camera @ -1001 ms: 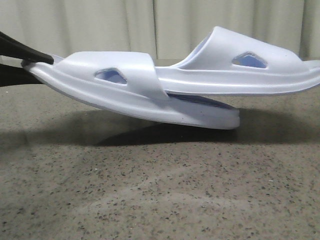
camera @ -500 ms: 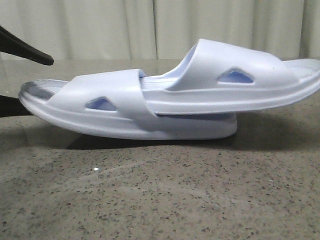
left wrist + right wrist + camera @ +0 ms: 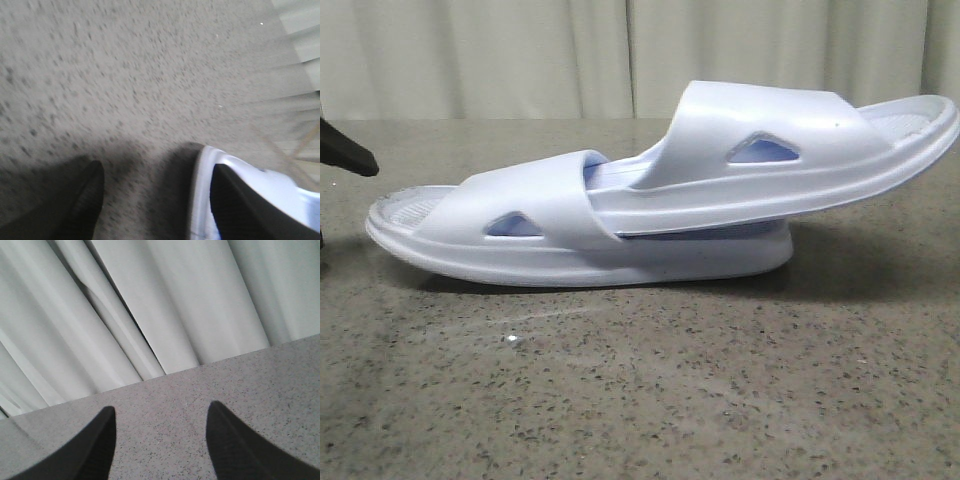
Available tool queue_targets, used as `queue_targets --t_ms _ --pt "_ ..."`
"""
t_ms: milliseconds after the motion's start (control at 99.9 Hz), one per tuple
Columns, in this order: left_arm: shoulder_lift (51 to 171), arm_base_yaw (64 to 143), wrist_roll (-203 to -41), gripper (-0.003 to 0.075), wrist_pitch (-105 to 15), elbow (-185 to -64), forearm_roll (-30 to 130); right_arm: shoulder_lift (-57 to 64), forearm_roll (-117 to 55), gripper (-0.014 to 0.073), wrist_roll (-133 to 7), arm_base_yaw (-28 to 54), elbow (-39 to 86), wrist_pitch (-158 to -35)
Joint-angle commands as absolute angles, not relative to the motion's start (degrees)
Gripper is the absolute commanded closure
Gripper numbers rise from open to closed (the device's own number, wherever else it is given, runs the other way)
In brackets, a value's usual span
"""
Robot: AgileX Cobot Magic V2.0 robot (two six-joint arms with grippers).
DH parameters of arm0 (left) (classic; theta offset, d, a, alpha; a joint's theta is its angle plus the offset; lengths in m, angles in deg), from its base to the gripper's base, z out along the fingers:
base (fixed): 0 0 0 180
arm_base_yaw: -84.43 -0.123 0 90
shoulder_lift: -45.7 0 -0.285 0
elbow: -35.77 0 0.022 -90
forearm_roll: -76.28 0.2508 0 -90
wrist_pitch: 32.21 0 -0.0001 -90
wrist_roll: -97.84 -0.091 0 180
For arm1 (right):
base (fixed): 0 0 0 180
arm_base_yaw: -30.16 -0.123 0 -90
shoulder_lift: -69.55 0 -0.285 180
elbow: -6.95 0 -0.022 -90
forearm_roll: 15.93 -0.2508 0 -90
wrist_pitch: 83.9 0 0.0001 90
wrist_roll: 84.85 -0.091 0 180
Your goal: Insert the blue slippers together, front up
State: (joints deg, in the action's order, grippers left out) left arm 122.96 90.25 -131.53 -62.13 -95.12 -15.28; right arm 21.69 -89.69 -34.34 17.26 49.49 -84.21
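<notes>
Pale blue moulded foam slippers point(image 3: 620, 215) sit nested; both grippers point(image 3: 155, 200) point(image 3: 160, 440) gape empty, and the left could nudge the toe, unseating them.

Smooth, faintly glossy foam blue slippers point(image 3: 650, 215) (ribbed footbeds); matt speckled stone table point(image 3: 640, 390).
</notes>
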Motion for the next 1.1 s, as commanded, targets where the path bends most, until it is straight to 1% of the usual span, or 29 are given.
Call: queue_targets --t_ms 0,200,290,480,620,741,931,1091 --pt "121.64 90.77 -137.56 0.0314 -61.33 -96.83 -18.23 22.04 -88.80 0.0249 -33.38 17.25 48.00 -82.09" --pt "116.36 90.77 -151.08 0.0314 -57.92 -96.83 -23.93 22.04 -81.56 0.0249 -33.38 17.25 48.00 -80.01" --pt "111.21 90.77 -157.71 0.0314 -55.04 -96.83 -25.30 22.04 -78.79 0.0249 -33.38 17.25 48.00 -79.03" --pt "98.18 90.77 -164.90 0.0314 -49.50 -96.83 -24.11 23.09 -72.13 0.0249 -33.35 17.25 48.00 -79.63" --pt "88.82 90.77 -165.32 0.0314 -45.63 -96.62 -19.85 26.33 -66.50 0.0249 -33.35 17.25 48.12 -79.91" --pt "81.90 90.77 -165.32 0.0314 -45.25 -96.58 -17.60 30.40 -63.22 0.0249 -33.35 17.25 49.33 -80.01" --pt "73.04 90.77 -165.32 0.0316 -45.11 -94.44 -15.02 38.49 -61.66 0.0249 -33.35 17.25 54.91 -79.77" --pt "67.86 90.77 -165.32 0.0316 -44.11 -89.73 -12.79 45.72 -61.63 0.0249 -33.26 17.25 60.40 -78.92"
